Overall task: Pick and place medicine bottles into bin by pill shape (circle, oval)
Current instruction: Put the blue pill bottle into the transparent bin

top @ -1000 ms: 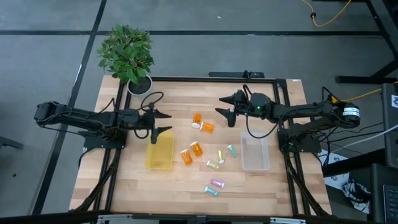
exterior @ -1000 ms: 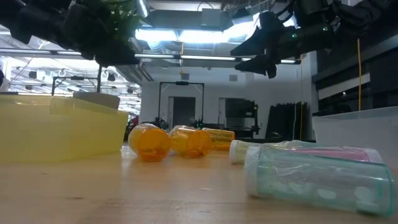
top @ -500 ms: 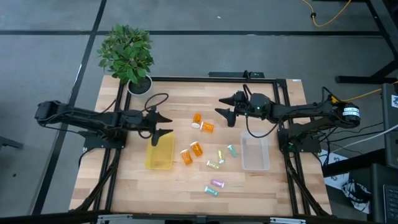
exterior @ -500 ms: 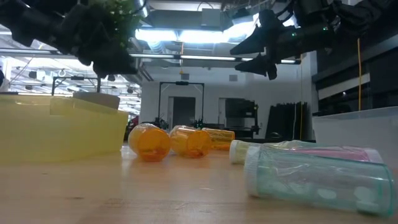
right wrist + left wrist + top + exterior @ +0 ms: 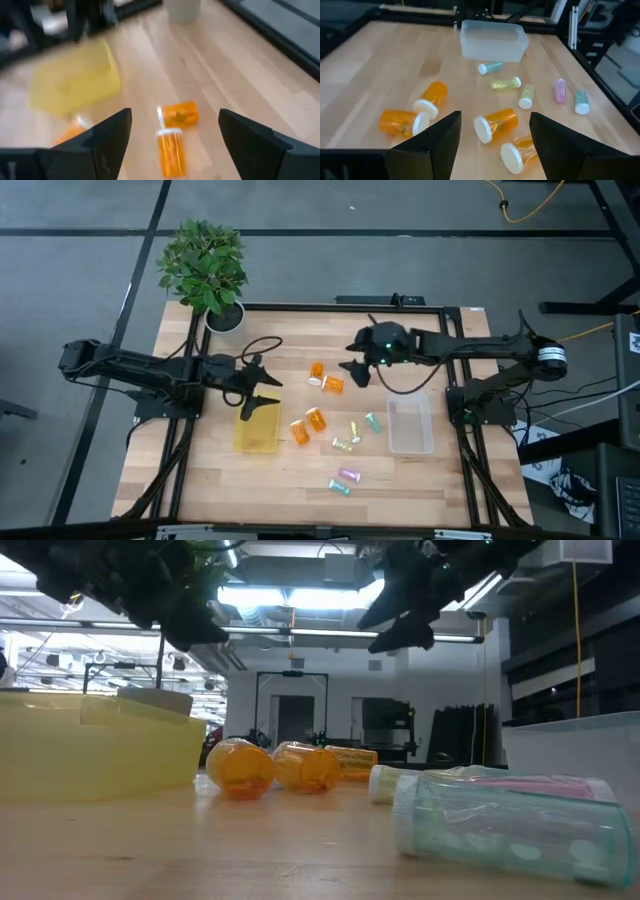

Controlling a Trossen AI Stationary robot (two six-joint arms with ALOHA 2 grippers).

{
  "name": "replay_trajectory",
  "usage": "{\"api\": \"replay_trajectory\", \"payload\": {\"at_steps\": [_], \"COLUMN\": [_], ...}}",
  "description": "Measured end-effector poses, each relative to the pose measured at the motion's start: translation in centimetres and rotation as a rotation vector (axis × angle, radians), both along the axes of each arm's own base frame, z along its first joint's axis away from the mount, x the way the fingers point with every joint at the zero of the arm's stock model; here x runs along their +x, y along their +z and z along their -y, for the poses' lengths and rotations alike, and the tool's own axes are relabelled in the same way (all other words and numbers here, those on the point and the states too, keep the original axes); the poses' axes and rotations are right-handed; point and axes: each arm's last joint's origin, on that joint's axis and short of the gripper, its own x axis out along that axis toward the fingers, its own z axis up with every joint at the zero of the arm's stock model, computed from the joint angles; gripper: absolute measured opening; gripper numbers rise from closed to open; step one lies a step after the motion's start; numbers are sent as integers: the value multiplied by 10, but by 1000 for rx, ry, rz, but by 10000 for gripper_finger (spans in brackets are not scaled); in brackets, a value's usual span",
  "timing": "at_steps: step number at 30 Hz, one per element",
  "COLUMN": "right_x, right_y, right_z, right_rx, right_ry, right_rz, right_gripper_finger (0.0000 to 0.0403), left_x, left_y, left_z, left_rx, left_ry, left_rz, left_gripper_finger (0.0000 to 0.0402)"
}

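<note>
Four orange bottles with white caps lie on the wooden table: two at the far middle (image 5: 317, 370) (image 5: 333, 384), two beside the yellow bin (image 5: 315, 418) (image 5: 299, 432). Several small pastel vials (image 5: 355, 429) (image 5: 345, 481) lie toward the near right. My left gripper (image 5: 264, 394) is open and empty above the far end of the yellow bin (image 5: 257, 430). My right gripper (image 5: 352, 368) is open and empty in the air just right of the two far orange bottles, which show ahead of it in the right wrist view (image 5: 179, 114) (image 5: 170, 147). The clear bin (image 5: 410, 425) sits at the right.
A plant in a white pot (image 5: 224, 318) stands at the far left corner. A black frame (image 5: 440, 308) runs around the table's edges. Bare wood lies along the near edge.
My right gripper has gone toward the table's left, closer to the two far orange bottles, staying open. My left gripper has shifted a little toward the near edge, over the yellow bin's far end. No bottle has moved.
</note>
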Motion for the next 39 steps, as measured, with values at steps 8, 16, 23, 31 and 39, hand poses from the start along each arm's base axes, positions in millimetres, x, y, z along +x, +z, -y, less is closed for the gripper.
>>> {"api": "replay_trajectory", "payload": {"at_steps": [8,16,23,31,39], "right_x": [-1,1,14,1,1], "right_y": [-33,-39,-59,-74,-74], "right_z": [-13,-35,-38,-39,-47], "right_rx": [26,42,31,244,293], "right_ry": [66,155,167,-5,-23], "right_rz": [-314,-357,-400,-576,-582], "right_gripper_finger": [300,300,300,300,300], "left_x": [-3,-4,-5,-9,-10], "left_y": [-6,-9,-9,-17,-18], "left_z": [0,-3,-3,-2,-2], "left_rx": [8,41,41,-47,-47], "left_ry": [7,79,80,124,126], "left_rz": [-86,-124,-129,-216,-237], "left_gripper_finger": [229,229,229,229,229]}}
